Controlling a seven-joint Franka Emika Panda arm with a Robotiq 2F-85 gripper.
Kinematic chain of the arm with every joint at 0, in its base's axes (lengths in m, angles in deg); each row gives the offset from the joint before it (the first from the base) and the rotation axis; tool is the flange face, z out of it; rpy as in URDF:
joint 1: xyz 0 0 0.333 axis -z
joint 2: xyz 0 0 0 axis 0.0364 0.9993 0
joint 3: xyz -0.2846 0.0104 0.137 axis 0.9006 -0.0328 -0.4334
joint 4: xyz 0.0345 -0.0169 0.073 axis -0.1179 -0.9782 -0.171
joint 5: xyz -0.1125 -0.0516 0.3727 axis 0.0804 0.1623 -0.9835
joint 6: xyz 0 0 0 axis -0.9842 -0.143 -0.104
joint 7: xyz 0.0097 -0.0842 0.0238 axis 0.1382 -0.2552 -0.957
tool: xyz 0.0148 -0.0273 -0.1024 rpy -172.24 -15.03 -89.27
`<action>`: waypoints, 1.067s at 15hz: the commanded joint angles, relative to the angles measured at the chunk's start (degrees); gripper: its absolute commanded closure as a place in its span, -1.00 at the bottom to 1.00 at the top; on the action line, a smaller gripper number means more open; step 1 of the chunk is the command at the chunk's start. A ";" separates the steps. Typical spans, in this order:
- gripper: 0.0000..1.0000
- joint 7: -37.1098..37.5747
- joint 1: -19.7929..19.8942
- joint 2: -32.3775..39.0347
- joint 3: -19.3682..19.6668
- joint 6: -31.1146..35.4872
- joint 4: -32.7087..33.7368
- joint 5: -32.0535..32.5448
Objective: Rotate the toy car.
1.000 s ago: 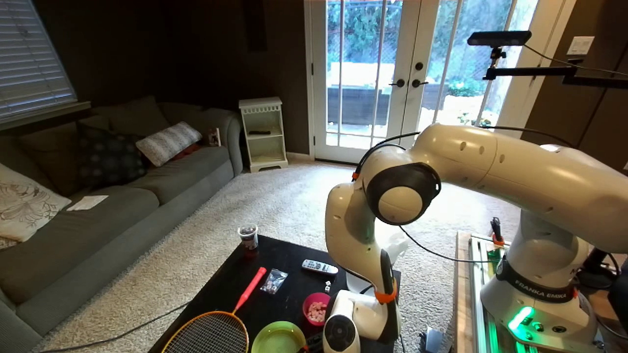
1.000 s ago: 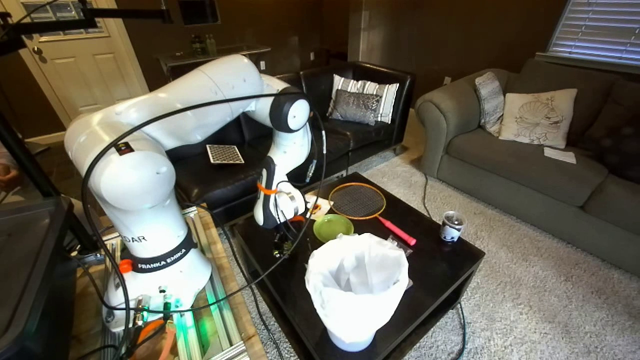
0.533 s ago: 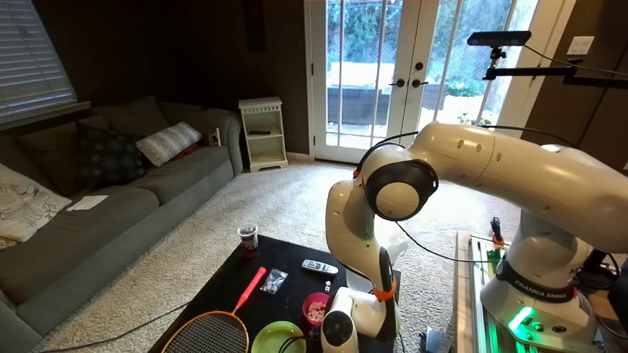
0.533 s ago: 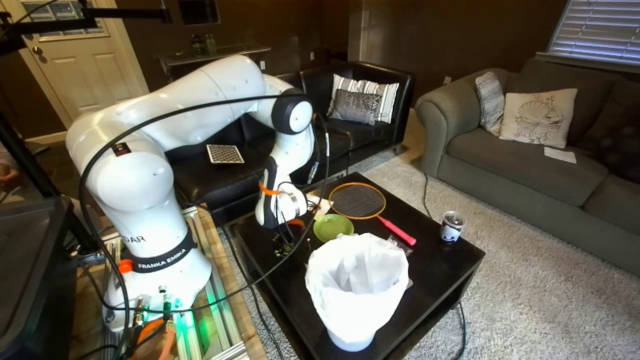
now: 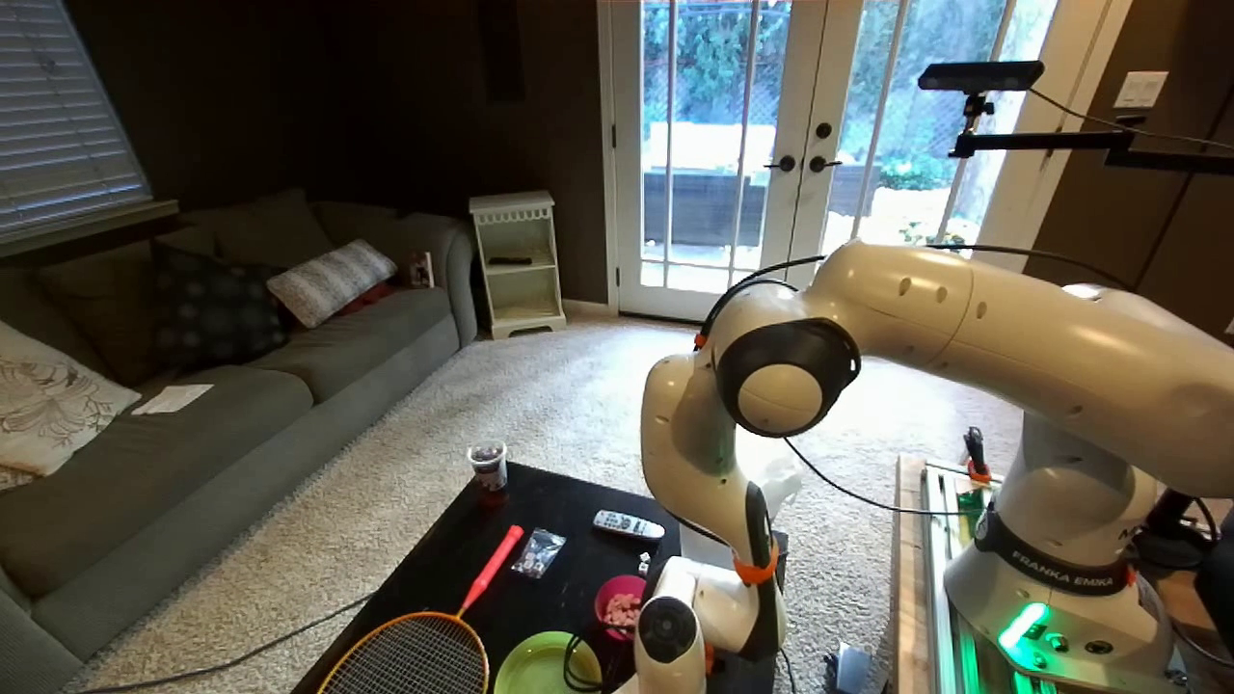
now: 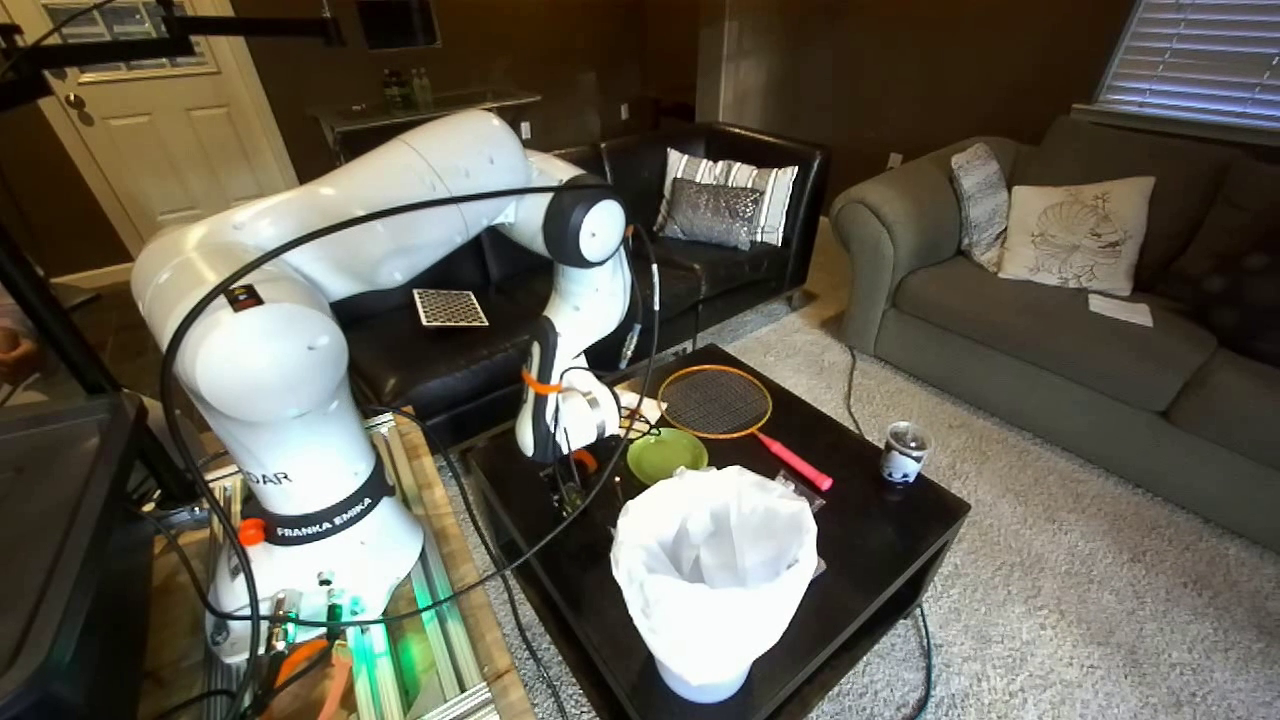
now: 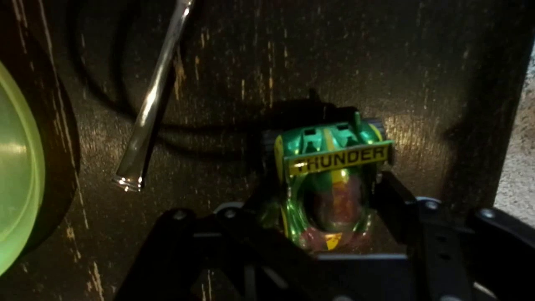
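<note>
The glossy white, rounded arm (image 5: 897, 318) carries black joint rings (image 5: 832, 352), an orange strap (image 5: 757, 572) and a long black cable (image 6: 440, 202). White "FRANKA EMIKA" lettering marks the curved black base collar (image 5: 1056, 569); shiny round screws (image 7: 179, 215) stud the black, linked jaws.

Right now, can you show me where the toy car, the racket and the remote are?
Toy car (image 7: 337, 161): wrist view, on its yellow THUNDER sign.
Racket (image 6: 718, 404): in an exterior view, on its strings.
Remote (image 5: 629, 524): in an exterior view, middle of its top face.
</note>
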 commanded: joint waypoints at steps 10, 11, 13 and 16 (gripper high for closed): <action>-0.71 18.91 -5.52 -0.04 4.95 5.89 -0.78 1.62; -0.77 19.07 -5.75 -0.16 5.06 5.89 -0.94 1.59; -0.97 19.13 -6.36 -0.75 5.14 5.38 -1.79 1.49; -1.00 19.39 -7.39 -2.98 5.58 4.38 -4.57 1.44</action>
